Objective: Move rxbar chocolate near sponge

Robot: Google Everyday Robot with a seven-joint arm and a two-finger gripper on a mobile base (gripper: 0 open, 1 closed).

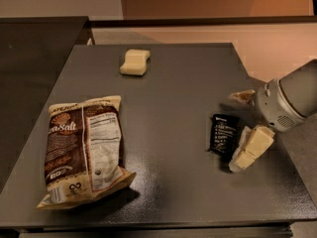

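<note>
Cream-fingered gripper (pixel 237 131) of mine hangs open at the right; the small flat black rxbar chocolate wrapper (pixel 223 134) lies just left of its gap, long axis near-to-far; the pale yellow sponge block (pixel 134 62) sits far-left.

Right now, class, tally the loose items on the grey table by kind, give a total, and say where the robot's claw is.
Snack bars: 1, the rxbar chocolate
Sponges: 1, the sponge
Chip bags: 1, the chip bag
Total: 3
The claw is open at the right side of the table, close beside the rxbar chocolate.
</note>
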